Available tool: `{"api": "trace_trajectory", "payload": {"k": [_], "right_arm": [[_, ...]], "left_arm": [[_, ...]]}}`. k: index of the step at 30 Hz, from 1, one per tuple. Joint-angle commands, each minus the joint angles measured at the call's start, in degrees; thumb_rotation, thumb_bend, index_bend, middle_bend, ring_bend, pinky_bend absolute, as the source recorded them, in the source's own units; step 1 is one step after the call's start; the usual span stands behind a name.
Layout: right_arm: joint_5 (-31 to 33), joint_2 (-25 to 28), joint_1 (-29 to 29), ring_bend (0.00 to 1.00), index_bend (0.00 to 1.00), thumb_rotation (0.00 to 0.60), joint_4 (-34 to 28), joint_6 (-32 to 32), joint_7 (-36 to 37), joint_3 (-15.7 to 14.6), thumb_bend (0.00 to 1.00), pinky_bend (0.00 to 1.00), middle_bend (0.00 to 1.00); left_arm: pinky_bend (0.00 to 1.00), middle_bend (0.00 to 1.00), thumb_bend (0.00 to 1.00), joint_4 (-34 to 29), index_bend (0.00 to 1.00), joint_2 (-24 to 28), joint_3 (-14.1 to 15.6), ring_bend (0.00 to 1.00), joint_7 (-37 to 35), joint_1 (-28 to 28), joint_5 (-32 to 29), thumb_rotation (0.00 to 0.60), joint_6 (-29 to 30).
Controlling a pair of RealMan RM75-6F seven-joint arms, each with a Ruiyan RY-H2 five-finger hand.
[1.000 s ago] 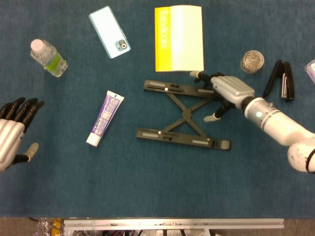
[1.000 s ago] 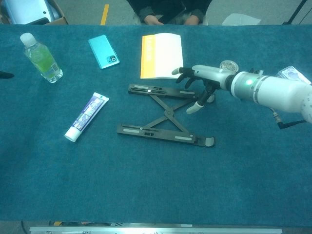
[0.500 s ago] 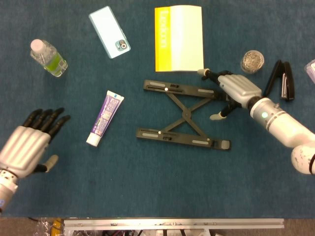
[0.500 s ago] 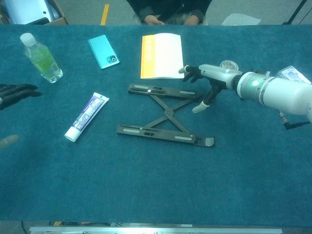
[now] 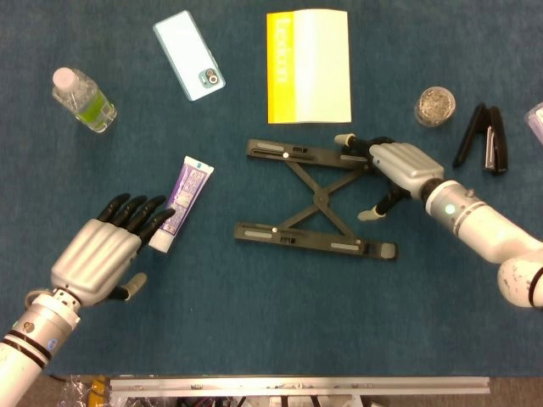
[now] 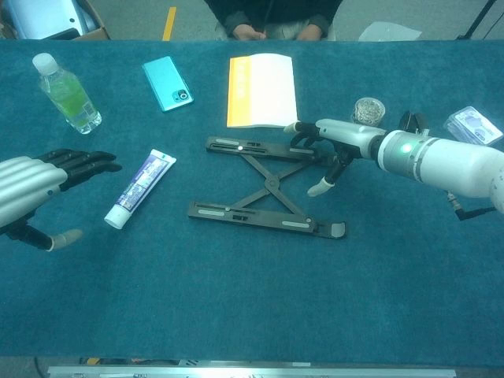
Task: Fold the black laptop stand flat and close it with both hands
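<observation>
The black laptop stand (image 5: 314, 200) (image 6: 266, 187) lies spread open in an X shape at the table's middle, two long bars joined by crossed struts. My right hand (image 5: 392, 170) (image 6: 335, 146) hovers over the right end of the far bar, fingers spread, its fingertips (image 5: 344, 138) at or just above the bar; I cannot tell if they touch. My left hand (image 5: 106, 251) (image 6: 35, 187) is open at the lower left, fingers extended toward the toothpaste tube, well left of the stand and holding nothing.
A toothpaste tube (image 5: 180, 203) lies just ahead of the left fingertips. Further back are a water bottle (image 5: 83, 99), a teal phone (image 5: 189, 54) and a yellow-and-white booklet (image 5: 308, 65). A small jar (image 5: 434, 106) and a black stapler (image 5: 484, 138) sit at right.
My left hand has come in from the left edge toward the toothpaste tube and the stand. The right hand shifted slightly along the stand's far bar end.
</observation>
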Motion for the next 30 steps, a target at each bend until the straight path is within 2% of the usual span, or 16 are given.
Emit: {"api": "trace_trajectory", "payload": {"k": [1,17,24,30], "right_arm": [[-0.18,-0.1,-0.08,0.14,0.0,0.6,-0.32,0.07,0.12,-0.08,0.0,0.08,0.16],[-3.65,0.68,-0.84,0.14,0.0,0.6,-6.14,0.29,3.01,0.79,0.0,0.08,0.16],[-3.77,1.49,-0.78,0.13,0.0,0.6,-5.39,1.55,4.03,2.34,0.0,0.08,0.16],[-3.19,1.02,-0.85,0.12,0.0,0.6,-2.95,1.58,4.5,2.25,0.0,0.08,0.16]], "left_arm": [[0.01,0.0,0.32,-0.06,0.0,-0.31,0.24,0.0,0.46,-0.18,-0.47,0.6,-0.13],[0.01,0.0,0.32,-0.97,0.0,-2.06,1.25,0.0,1.95,-0.48,-2.19,0.6,0.48],[0.01,0.0,0.32,-3.13,0.0,-3.37,2.0,0.0,5.35,-0.2,-4.97,0.6,0.76],[0.01,0.0,0.32,-4.58,0.0,-7.56,2.15,0.0,9.72,-0.13,-8.3,0.6,1.26]]}}
